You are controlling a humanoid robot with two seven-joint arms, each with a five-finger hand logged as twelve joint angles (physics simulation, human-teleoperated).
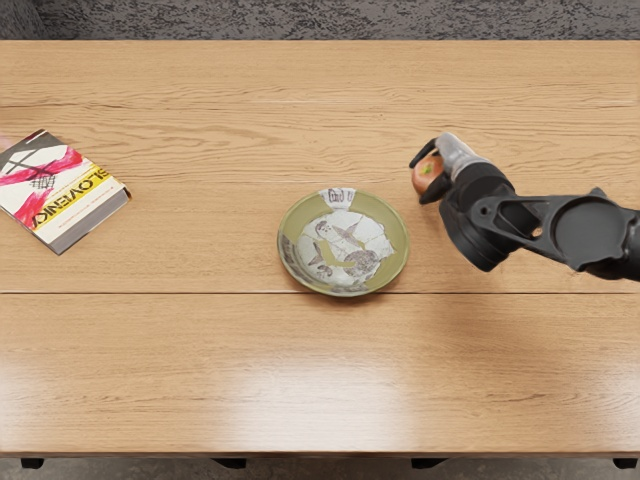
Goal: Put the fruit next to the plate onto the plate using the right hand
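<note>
— Table (320, 400) first: its front strip of pale wood lies nearest the camera in the head view, with a soft sheen on the boards.
— And farther in?
— Near the middle of the table sits the plate (396, 232), round, with an olive rim and a pale broken-looking pattern with birds inside.
— Where is the fruit?
— The fruit (427, 174) is to the right of the plate and a little farther back. It is near the rim but apart from it, so it is beside the plate, not on it. It is small and red with a green patch.
— Does anything have hold of it?
— Yes, the right hand (455, 172). Its arm (560, 230), dark and bulky, comes in from the picture's right edge. The fingers (421, 158) are curled round the fruit, one dark finger over its far side and another along its near side, so they close on it.
— Is it off the table?
— I cannot tell. From above, the picture does not show whether the fruit touches the wood.
— What else is there?
— A book (60, 190) lies flat near the left edge, turned at an angle, well apart from the plate and the hand. Its cover is white, red and yellow with black print. Beyond the table's far edge runs a strip of dark grey floor (320, 18).
</note>
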